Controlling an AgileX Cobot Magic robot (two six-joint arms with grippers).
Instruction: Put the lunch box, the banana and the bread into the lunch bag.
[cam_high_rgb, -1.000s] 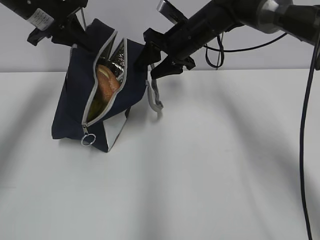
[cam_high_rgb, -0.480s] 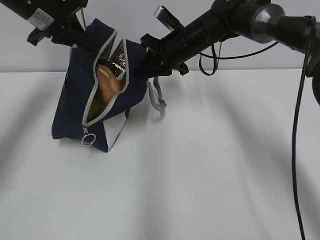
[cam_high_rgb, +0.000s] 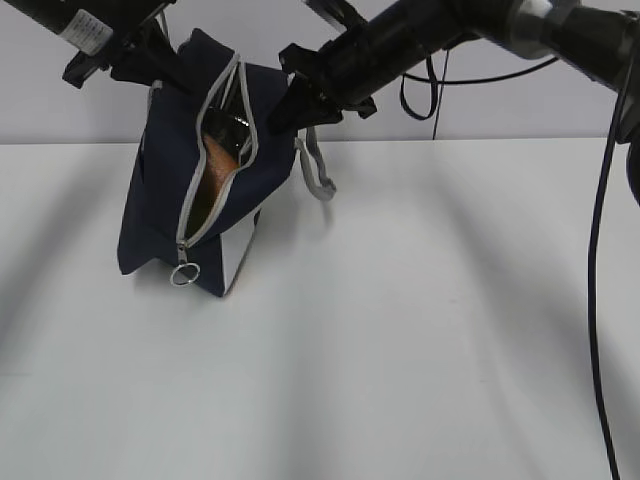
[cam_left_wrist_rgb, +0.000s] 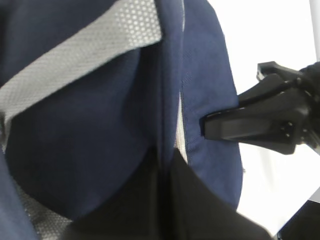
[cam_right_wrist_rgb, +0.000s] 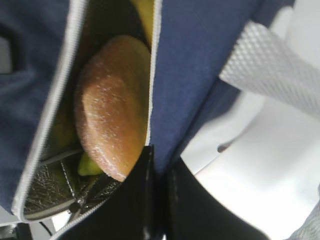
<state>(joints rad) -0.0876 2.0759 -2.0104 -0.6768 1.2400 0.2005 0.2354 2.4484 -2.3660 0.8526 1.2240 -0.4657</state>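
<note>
Both arms' jaws pinch the lunch bag (cam_high_rgb: 165, 200) rim, bread (cam_right_wrist_rgb: 112, 105) inside; the left arm's label (cam_high_rgb: 87, 28) seems unreadable.

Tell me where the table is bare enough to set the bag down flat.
Bare: the table right of the lunch bag and the whole near strip before its ring pull. Crowded: the back left, where both claws, left and right, pinch the bag's top.

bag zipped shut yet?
No: in the right wrist view the lunch bag gapes open along its zipper, with the bread showing inside.

Matt navy cloth lunch bag (cam_high_rgb: 165, 170), crusty golden bread (cam_right_wrist_rgb: 112, 105), metal ring pull (cam_high_rgb: 183, 275)
</note>
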